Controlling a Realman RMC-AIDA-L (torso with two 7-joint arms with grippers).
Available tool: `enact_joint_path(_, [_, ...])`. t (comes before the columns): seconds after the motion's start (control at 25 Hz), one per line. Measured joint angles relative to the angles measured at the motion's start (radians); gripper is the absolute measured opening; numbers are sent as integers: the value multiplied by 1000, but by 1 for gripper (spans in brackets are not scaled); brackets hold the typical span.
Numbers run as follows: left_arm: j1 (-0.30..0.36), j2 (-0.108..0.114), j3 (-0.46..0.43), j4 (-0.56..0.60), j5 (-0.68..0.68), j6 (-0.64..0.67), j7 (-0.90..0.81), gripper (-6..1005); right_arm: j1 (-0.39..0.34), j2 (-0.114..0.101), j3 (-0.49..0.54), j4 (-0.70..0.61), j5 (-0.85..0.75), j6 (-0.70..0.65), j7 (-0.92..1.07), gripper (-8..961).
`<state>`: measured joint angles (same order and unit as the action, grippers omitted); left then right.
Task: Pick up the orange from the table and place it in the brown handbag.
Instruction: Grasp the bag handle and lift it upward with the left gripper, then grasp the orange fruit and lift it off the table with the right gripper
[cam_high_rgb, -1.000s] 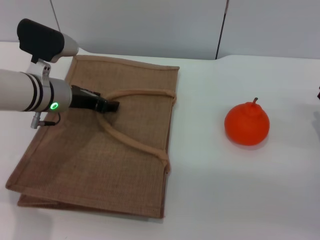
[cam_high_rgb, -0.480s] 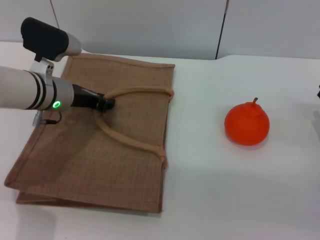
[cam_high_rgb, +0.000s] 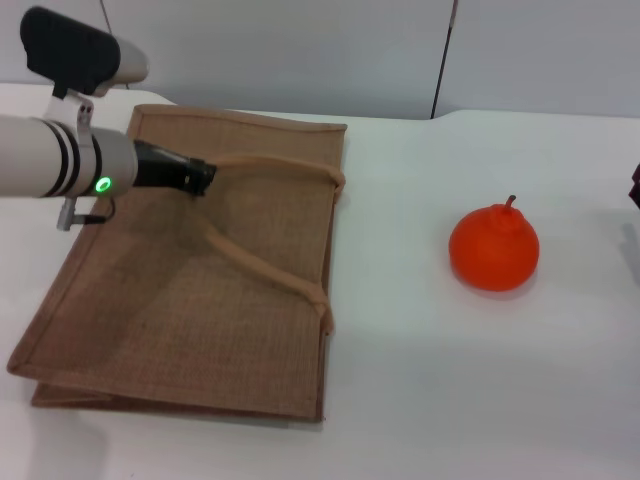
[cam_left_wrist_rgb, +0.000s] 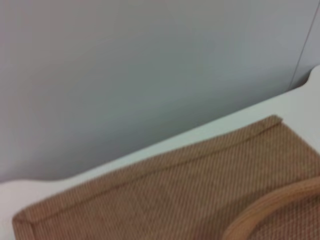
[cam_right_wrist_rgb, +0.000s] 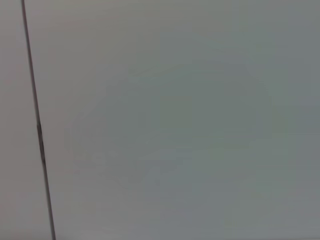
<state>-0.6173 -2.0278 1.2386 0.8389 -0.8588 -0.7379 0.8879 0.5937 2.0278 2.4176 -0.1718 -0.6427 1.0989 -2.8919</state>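
Note:
The orange (cam_high_rgb: 493, 250) sits upright on the white table (cam_high_rgb: 450, 390) at the right, stem up, with nothing touching it. The brown handbag (cam_high_rgb: 190, 310) lies flat on the left of the table. My left gripper (cam_high_rgb: 207, 176) is over the bag's far part, shut on the upper handle (cam_high_rgb: 275, 167) and holding it raised off the bag's face. The left wrist view shows the bag's weave (cam_left_wrist_rgb: 165, 200) and a piece of the handle (cam_left_wrist_rgb: 272, 207). Only a dark sliver of my right gripper (cam_high_rgb: 635, 186) shows at the right edge.
A grey wall with a vertical seam (cam_high_rgb: 443, 60) stands behind the table. The table's white surface stretches between the bag and the orange and in front of both. The right wrist view shows only the wall.
My left gripper has pulled back to the left and up with the handle in it. The bag has slid a little to the left. The orange has not moved.

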Motion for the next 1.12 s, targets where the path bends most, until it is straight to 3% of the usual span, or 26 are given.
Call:
enact_joint_path(0.32, [18, 2, -2, 125, 5, -79, 9, 122, -1, 0, -16, 0, -1, -1, 0, 771])
enact_joint_path(0.56, [68, 9, -10, 340, 8, -185, 11, 122, -3, 0, -67, 0, -1, 5, 3, 773])
enact_joint_path(0.8, [82, 4, -135, 616, 55, -393, 38, 125, -1, -1, -177, 7, -2, 30, 69, 775])
enact_joint_path(1.12, [78, 2, -209, 772, 66, -500, 68, 130, -9, -3, -273, 10, -2, 177, 100, 779])
